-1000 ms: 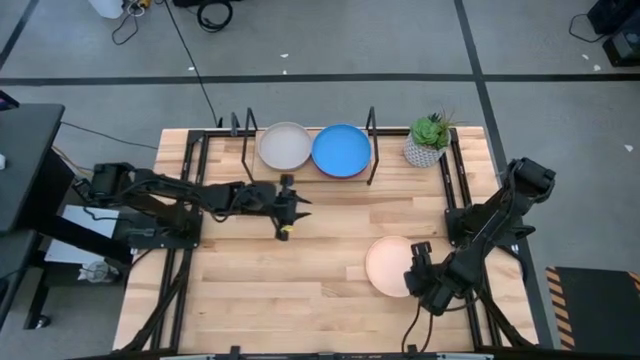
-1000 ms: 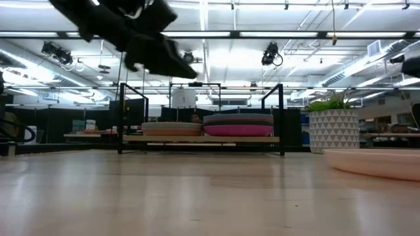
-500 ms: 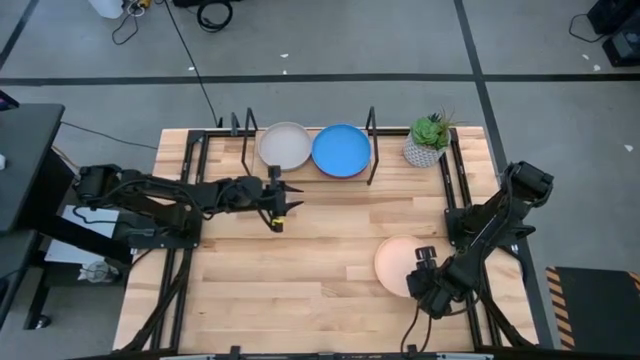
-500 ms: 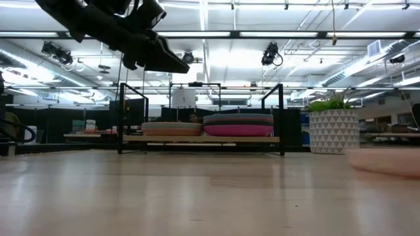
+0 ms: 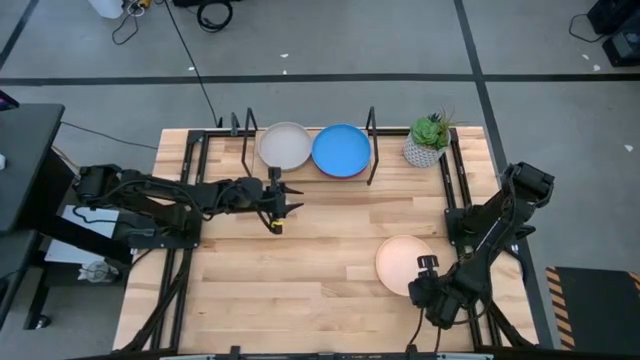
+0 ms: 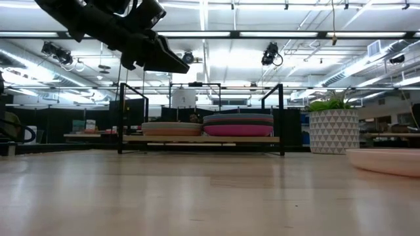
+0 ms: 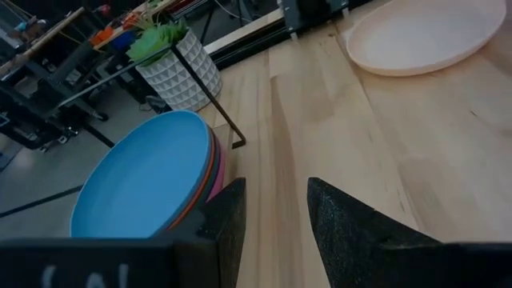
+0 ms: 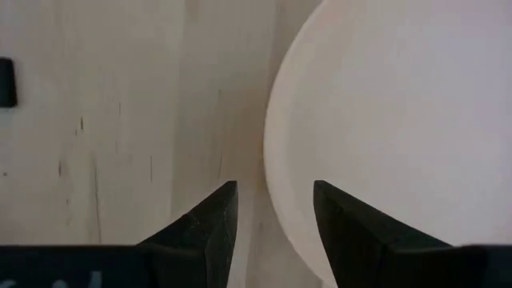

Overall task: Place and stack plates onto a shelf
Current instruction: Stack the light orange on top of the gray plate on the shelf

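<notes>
A peach plate (image 5: pixel 403 263) lies flat on the table near its right edge; it also shows at the right of the low view (image 6: pixel 384 160) and in the left wrist view (image 7: pixel 424 32). My right gripper (image 5: pixel 424 274) is open above the plate's near rim (image 8: pixel 272 172), one finger to each side of it. On the shelf (image 6: pixel 203 139) stand two stacks of plates, one topped cream (image 5: pixel 285 147) and one topped bright blue (image 5: pixel 341 150). My left gripper (image 5: pixel 275 206) is open and empty. It hovers in front of the shelf (image 6: pixel 167 62). My right gripper points down at the peach plate's near rim (image 8: pixel 276 216), which runs between its two fingers. Whether either finger touches the rim, I cannot tell. The plate lies flat on the table.
A small potted plant (image 5: pixel 428 140) stands right of the shelf, at the table's far right corner. Black rails (image 5: pixel 185 250) run along both sides of the table. Bare wood stretches between the shelf and the near edge.
The peach plate has slid a little toward the table's right edge and now lies still. My right gripper has drawn back toward the near edge. My left gripper has pulled back toward the table's left.
</notes>
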`<act>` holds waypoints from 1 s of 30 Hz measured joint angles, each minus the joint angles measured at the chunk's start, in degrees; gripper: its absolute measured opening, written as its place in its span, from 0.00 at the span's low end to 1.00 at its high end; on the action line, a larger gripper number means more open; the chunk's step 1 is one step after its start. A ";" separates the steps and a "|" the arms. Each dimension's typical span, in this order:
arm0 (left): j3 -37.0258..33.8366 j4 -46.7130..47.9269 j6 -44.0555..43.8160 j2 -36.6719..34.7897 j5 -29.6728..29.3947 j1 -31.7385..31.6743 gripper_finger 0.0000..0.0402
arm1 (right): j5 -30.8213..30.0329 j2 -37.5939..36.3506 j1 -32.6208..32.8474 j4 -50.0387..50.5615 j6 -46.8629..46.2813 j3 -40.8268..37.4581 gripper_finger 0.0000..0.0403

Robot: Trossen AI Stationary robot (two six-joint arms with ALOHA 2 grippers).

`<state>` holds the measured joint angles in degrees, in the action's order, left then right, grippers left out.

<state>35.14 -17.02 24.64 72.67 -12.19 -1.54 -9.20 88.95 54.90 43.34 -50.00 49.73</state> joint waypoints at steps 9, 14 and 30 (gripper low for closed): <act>0.07 0.24 1.45 -2.70 -1.60 0.00 0.35 | -1.41 0.00 0.48 -5.03 -0.26 -3.64 0.43; 0.10 0.30 1.34 -4.63 -1.56 -0.23 0.35 | -3.22 0.00 0.50 -4.29 0.08 -3.67 0.42; -0.07 5.12 -0.27 -7.92 -1.66 -0.13 0.35 | -0.63 -0.02 -0.13 -7.81 -0.06 -7.83 0.39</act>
<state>35.07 -11.90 24.37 64.75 -13.84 -1.67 -9.83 88.92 54.76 35.53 -50.05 41.91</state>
